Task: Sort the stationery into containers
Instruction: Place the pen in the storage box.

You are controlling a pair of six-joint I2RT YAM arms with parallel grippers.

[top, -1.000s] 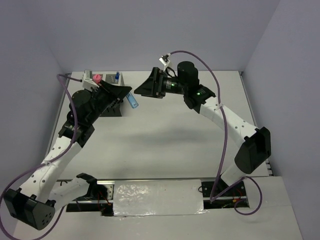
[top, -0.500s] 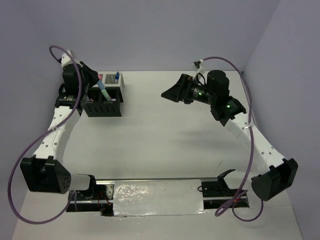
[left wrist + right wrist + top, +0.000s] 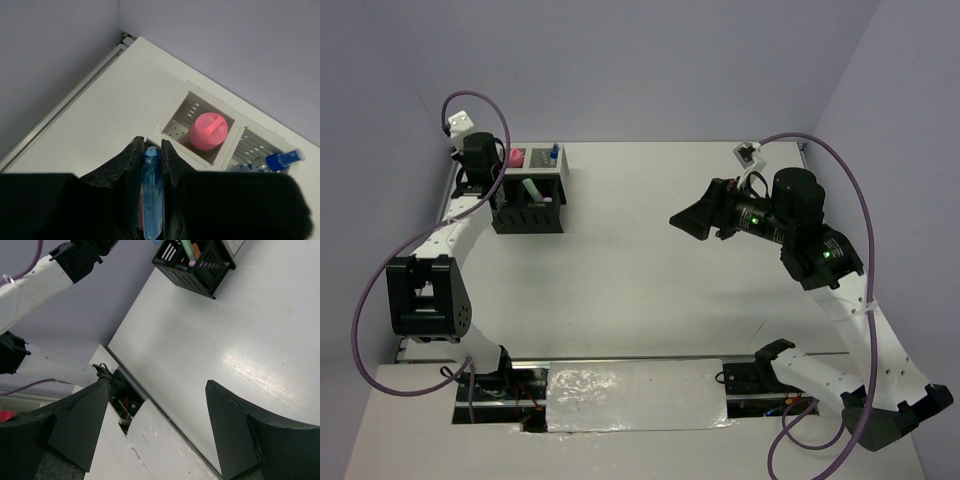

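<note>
My left gripper (image 3: 150, 146) is shut on a translucent blue marker (image 3: 151, 195), which stands lengthwise between the jaws. It hovers at the back left corner of the black organizer (image 3: 528, 218), just short of a white-rimmed compartment (image 3: 176, 112) holding the pink-capped bottle (image 3: 208, 131). The blue-capped clear bottle (image 3: 281, 160) lies in the neighbouring white-rimmed compartment. In the top view the left gripper (image 3: 494, 173) hides the marker. A mint green marker (image 3: 532, 189) stands in a black compartment. My right gripper (image 3: 688, 222) is open and empty above mid-table, also in its wrist view (image 3: 157, 384).
The organizer (image 3: 196, 267) shows at the top of the right wrist view with mint and orange markers in it. The table's back left edge rail (image 3: 65, 102) and the wall are close to my left gripper. A foil strip (image 3: 635, 395) lies at the near edge.
My left arm has swung left and back with the blue marker, from the organizer's right side to its back left corner. My right arm has pulled back to the right, jaws still open.
</note>
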